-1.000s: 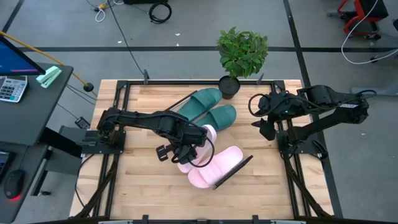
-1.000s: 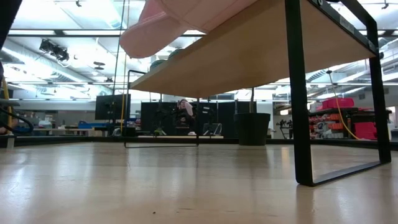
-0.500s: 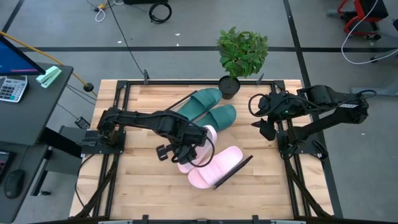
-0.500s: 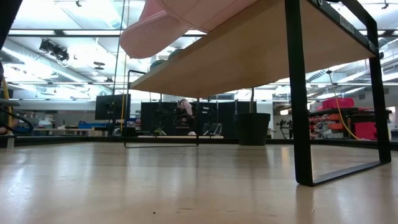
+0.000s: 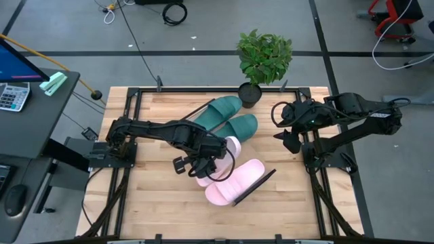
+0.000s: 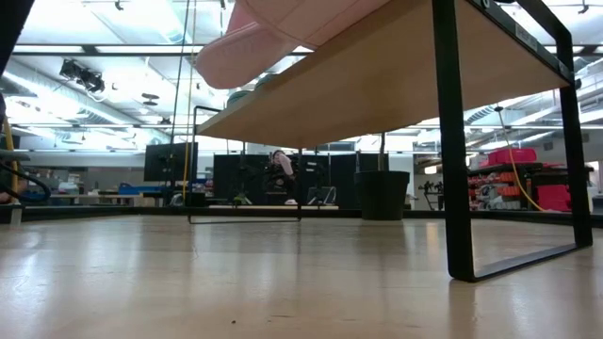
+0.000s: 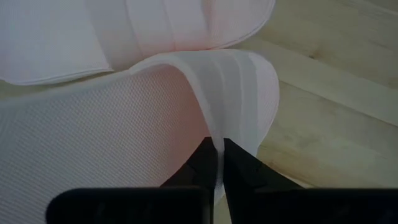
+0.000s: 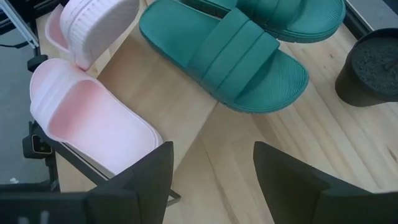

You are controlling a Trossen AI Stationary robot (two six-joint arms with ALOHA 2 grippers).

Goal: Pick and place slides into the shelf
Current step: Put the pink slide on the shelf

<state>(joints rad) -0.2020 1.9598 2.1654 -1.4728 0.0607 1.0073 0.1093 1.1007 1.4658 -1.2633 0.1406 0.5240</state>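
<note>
The shelf (image 5: 266, 177) is a light-wood board with black end bars, lying slantwise on the table. Two dark green slides (image 5: 218, 112) (image 5: 242, 127) lie side by side on its far part. One pale pink slide (image 5: 239, 181) lies flat near its near end bar. My left gripper (image 5: 205, 163) is shut on the other pink slide (image 5: 230, 144), between the green pair and the flat pink one. My right gripper (image 8: 211, 180) hangs open at the table's right, above the right edge, with nothing between its fingers. In the low view a pink slide's end (image 6: 247, 40) juts over the shelf's edge. My left gripper pinches the strap's edge (image 7: 219, 140) of the pink slide between its two fingers, one finger on the footbed side and one on the ribbed outer side. The fingers come steeply from above. The slide sits tilted (image 8: 93, 22); whether it rests on the shelf I cannot tell.
A potted plant (image 5: 263, 57) stands at the table's far edge, its dark pot (image 8: 373, 68) close to the green slides. A desk with a calculator (image 5: 13, 95) stands left of the table. Bare tabletop (image 5: 156, 203) lies at the near left.
The pink slide end that juts over the shelf's edge in the low view has shifted a little sideways. Both arms have stayed in place.
</note>
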